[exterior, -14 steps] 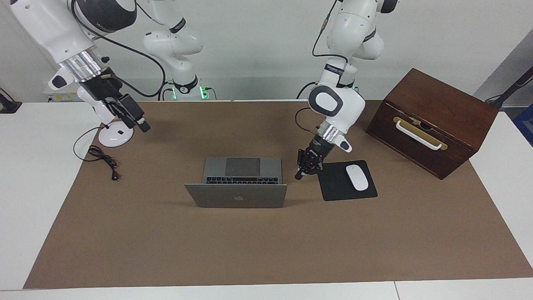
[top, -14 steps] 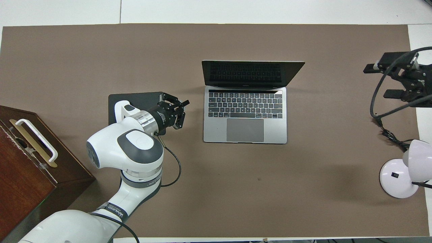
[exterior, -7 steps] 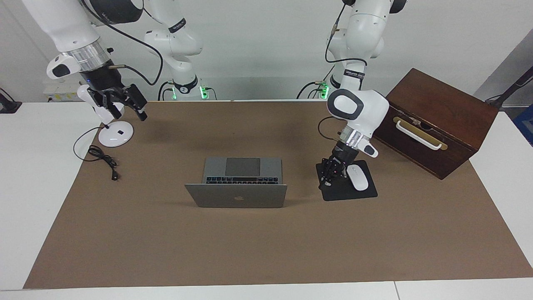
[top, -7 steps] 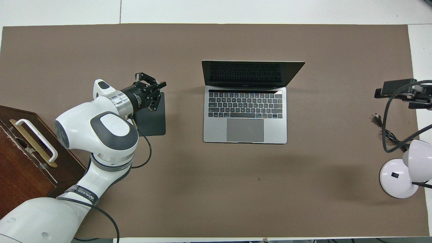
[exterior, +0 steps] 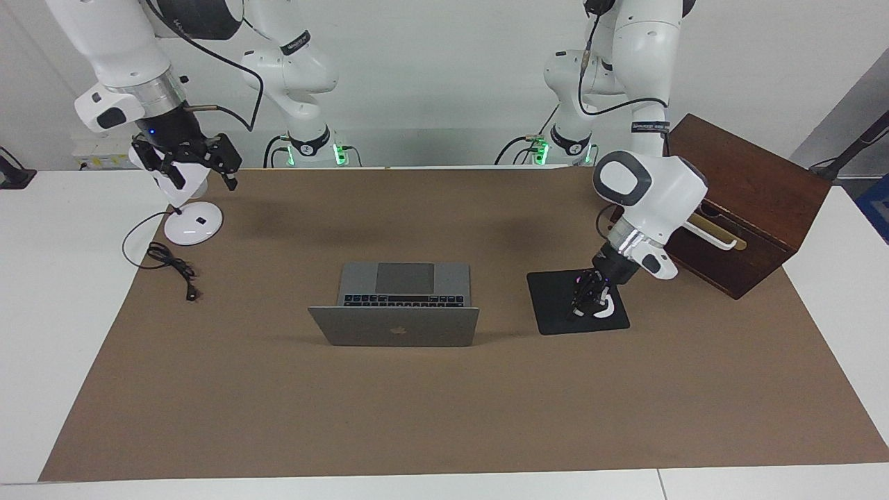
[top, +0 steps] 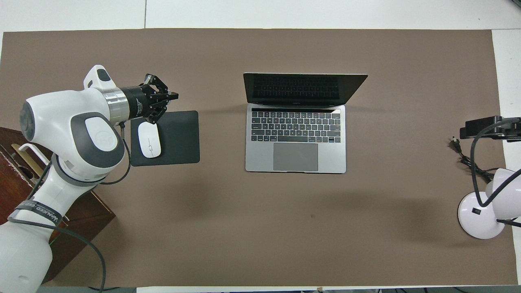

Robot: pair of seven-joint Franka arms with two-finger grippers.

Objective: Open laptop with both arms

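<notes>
Standing at the robots' end of the table, the two arms come down from their bases, the left arm point(exterior: 642, 187) bent low and the right arm point(exterior: 111, 48) held high. Near the left arm's end a dark wooden box point(exterior: 736, 201) with a pale handle sits on the brown mat point(exterior: 444, 403), and at the right arm's end a white desk lamp point(exterior: 186, 223) stands on its round base with a black cable point(exterior: 170, 267) lying beside it. The right gripper point(exterior: 187, 170) hangs raised over the lamp, its fingers spread wide apart and holding nothing. The left gripper point(exterior: 585, 300) hangs over the black mouse pad point(exterior: 552, 305) and the white mouse point(top: 149, 139) lying on it; its fingertips are pressed together with nothing between them, and whether it touches the mouse cannot be told. Beside the pad, toward the middle of the mat and well apart from both grippers, sits the laptop point(exterior: 403, 295), already open: its base lies flat with the grey trackpad nearest the robots and the black keyboard just past it, and the lid stands upright at the edge farthest from the robots, its dark screen facing them and its logo side facing away. Farther still, the brown mat runs on to the white table edge point(exterior: 347, 486).
</notes>
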